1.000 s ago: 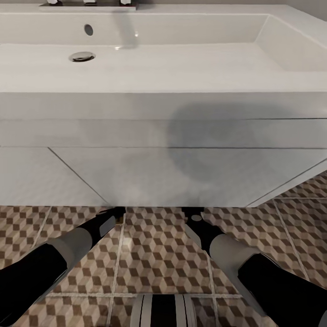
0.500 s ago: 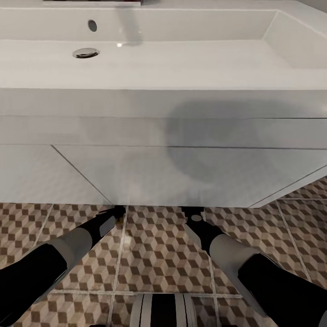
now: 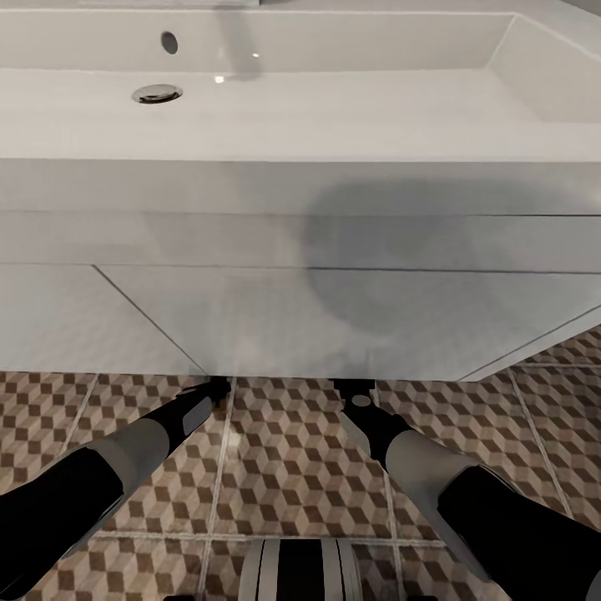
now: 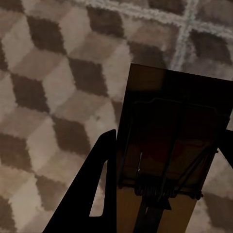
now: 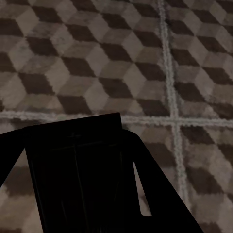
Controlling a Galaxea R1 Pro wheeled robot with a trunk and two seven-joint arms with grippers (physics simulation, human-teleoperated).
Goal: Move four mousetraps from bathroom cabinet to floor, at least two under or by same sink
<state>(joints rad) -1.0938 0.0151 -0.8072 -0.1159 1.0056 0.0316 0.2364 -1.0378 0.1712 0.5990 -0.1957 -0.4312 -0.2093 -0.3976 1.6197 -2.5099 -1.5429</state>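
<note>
Cube-patterned bathroom floor (image 3: 284,467) below the sink (image 3: 300,125); view has crept forward, arms unmoved. Left gripper (image 4: 165,194) and right gripper (image 5: 80,184) each clamp a mousetrap (image 4: 170,141) (image 5: 73,165), positioned for release underneath.

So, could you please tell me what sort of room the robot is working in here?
Most likely a bathroom: a wide white rectangular basin with a chrome drain sits on a white vanity unit, above a cube-patterned brown, beige and white tiled floor.
</note>
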